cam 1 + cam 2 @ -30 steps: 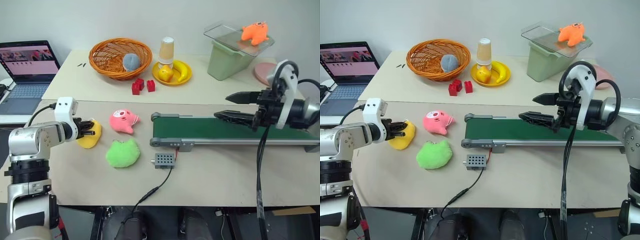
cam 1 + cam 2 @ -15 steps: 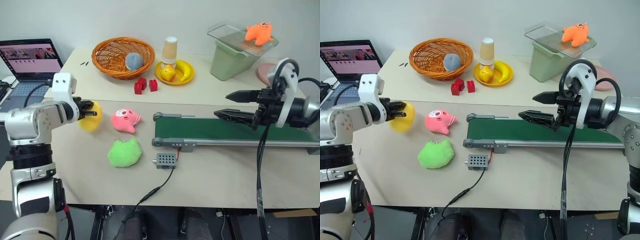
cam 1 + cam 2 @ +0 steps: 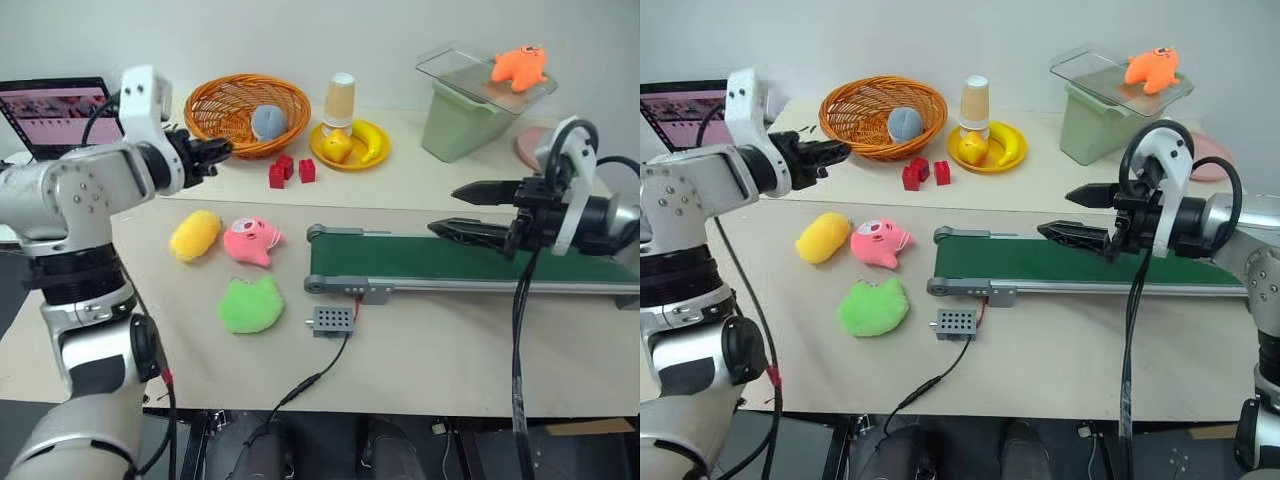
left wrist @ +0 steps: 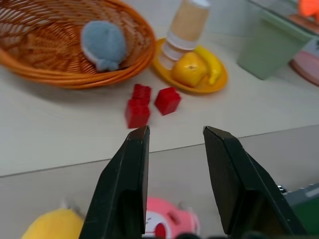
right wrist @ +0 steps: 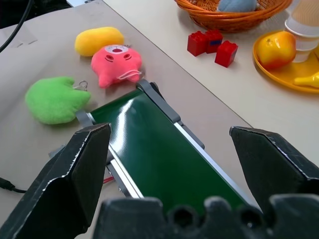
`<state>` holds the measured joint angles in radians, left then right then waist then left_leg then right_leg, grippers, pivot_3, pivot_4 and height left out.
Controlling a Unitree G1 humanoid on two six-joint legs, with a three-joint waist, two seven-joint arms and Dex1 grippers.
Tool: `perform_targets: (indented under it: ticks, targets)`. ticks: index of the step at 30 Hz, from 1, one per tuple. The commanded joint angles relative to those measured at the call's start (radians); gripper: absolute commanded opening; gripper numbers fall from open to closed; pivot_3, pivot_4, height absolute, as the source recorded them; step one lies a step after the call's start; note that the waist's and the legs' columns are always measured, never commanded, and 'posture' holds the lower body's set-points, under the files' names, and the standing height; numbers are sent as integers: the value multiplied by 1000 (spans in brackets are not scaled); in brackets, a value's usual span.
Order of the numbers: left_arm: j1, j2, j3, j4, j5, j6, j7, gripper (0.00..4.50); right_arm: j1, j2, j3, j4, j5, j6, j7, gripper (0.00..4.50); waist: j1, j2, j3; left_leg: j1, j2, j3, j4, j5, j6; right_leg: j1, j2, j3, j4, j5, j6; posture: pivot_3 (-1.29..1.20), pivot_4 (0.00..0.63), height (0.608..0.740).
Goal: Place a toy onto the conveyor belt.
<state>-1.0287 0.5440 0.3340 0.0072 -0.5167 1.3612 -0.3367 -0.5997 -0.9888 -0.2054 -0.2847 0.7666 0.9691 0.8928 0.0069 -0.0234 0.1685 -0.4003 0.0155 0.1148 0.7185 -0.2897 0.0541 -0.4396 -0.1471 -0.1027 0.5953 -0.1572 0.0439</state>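
Dropped from the risen left tool (image 3: 222, 150), now part-open and empty, the yellow toy (image 3: 194, 235) lies on the desk (image 3: 450, 340); soft, light, best pinched mid-body.

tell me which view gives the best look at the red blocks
The left wrist view: the red blocks sit near centre, close and unobstructed, just beyond the open fingers of the left gripper. Both eye views show them small, in front of the orange basket. The right wrist view shows them near its edge, beside the yellow plate.
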Motion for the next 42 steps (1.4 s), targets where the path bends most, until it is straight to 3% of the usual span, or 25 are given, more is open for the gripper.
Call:
perform_targets:
  ticks: [1, 3, 8, 11, 15, 17, 25, 38, 39, 40, 42]
  targets:
    - [-15, 30, 0, -27, -4, 2, 1, 1821, 10, -5, -44, -26, 13, -10, -7, 4500, -3, 0, 0, 0, 0, 0, 0, 0, -1, 0, 0, 0, 0, 0, 0, 0, 150, 734]
    - [-13, 50, -17, -17, 7, -4, -4, 1821, 14, -6, -47, -28, 15, -9, -11, 4500, -3, 0, 0, 1, 0, 0, -1, 1, -1, 0, 0, 0, 1, 0, 0, 0, 150, 734]
    - [68, 204, -158, 7, 77, -81, -71, 1821, 22, -8, -52, -35, 19, -8, -20, 4500, -5, 0, 0, 1, 0, 0, -1, 1, -1, 0, 0, 1, 1, 0, 0, 0, 150, 734]
    - [108, 251, -200, 51, 115, -152, -96, 2520, 20, -2, -49, -36, 20, -10, -28, 4500, -4, 0, 0, 1, 0, 0, -2, 1, -1, 0, 0, 1, 0, 0, 0, 0, 150, 734]
    - [150, 247, -213, 81, 136, -189, -109, 4060, 20, -1, -45, -37, 18, -11, -34, 4500, 7, 0, 0, 0, 0, 0, -1, 1, -1, 0, 0, 0, 0, 0, 0, 0, 150, 734]
    - [171, 233, -208, 97, 138, -199, -113, 4441, 21, -2, -47, -38, 18, -9, -35, 4500, 8, 0, 0, 0, 0, 0, -1, 1, -1, 0, 0, 0, 0, 0, 0, 0, 150, 734]
    - [212, 195, -229, 204, 172, -278, -136, 4441, 22, -4, -58, -49, 24, 1, -49, 4500, 5, 0, 0, 0, 0, 0, -1, 1, -1, 0, 0, 0, 0, 0, 0, 0, 150, 734]
    - [151, 135, -300, 514, 272, -488, -204, 4441, 67, -12, -119, -114, 67, 36, -119, 4500, 5, 0, 0, -1, 0, 0, -1, 1, -1, 0, 0, -1, 0, 0, 0, 0, 150, 734]
    - [144, 129, -300, 527, 277, -496, -206, 3889, 70, -11, -123, -120, 71, 40, -125, 4500, 5, 0, 0, -1, 0, 0, -1, 1, -1, 0, 0, -1, 0, 0, 0, 0, 150, 734]
    - [136, 124, -298, 539, 278, -502, -207, 3721, 73, -10, -126, -125, 74, 44, -131, 4500, 5, 0, 0, -1, 0, 0, -1, 1, -1, 0, 0, -1, 0, 0, 0, 0, 150, 734]
    - [125, 118, -295, 555, 284, -514, -209, 2842, 77, -10, -131, -134, 81, 50, -139, 4500, 5, 0, 0, -1, 0, 0, -1, 1, -1, 0, 0, -1, 0, 0, 0, 0, 150, 734]
